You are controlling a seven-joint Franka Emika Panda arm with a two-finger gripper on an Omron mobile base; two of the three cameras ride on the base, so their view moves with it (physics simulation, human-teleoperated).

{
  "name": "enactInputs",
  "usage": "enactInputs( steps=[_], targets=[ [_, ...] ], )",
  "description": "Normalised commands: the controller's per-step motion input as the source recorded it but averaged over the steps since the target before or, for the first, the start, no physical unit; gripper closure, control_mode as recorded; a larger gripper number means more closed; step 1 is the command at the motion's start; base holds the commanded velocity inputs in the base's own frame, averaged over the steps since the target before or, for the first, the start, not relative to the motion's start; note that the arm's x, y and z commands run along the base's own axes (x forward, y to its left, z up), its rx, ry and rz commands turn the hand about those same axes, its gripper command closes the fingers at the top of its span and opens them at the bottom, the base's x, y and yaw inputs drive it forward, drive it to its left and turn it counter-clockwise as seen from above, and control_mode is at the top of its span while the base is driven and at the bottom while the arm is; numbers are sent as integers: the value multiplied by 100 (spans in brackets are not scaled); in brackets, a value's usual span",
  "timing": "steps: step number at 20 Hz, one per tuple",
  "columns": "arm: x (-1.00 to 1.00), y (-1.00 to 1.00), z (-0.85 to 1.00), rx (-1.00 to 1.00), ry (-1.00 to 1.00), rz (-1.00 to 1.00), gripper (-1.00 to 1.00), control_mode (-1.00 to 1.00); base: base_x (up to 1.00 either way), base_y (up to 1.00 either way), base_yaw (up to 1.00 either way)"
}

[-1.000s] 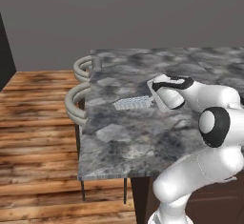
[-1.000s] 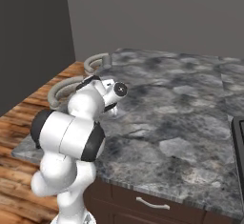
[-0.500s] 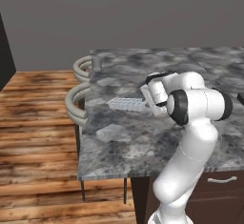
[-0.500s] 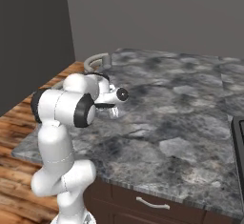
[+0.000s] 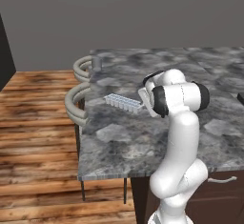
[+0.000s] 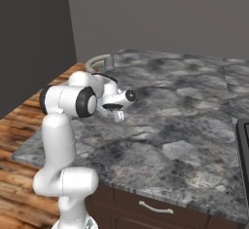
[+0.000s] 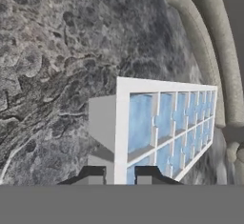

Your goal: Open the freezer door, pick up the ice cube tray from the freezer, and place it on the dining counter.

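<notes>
The gripper (image 7: 119, 176) is clamped on the near rim of the ice cube tray (image 7: 164, 125), which stretches away toward two o'clock in the hand view. In the left base view the tray (image 5: 123, 102) hangs above the marble dining counter (image 5: 143, 137), with stools (image 5: 76, 105) at nine o'clock.

no readable text, labels or numbers

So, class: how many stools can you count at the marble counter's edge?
2. One ring-backed stool stands at the counter's left edge, beside the ice cube tray; the other stool is further back along that edge. More may be hidden beyond the frame.
</notes>
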Motion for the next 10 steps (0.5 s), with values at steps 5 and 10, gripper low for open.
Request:
enactInputs(
  steps=[5, 10],
  targets=[
    [0, 0, 0, 0, 0, 0, 100, -100, 0, 0, 0],
    [0, 0, 0, 0, 0, 0, -100, -100, 0, 0, 0]
  ],
)
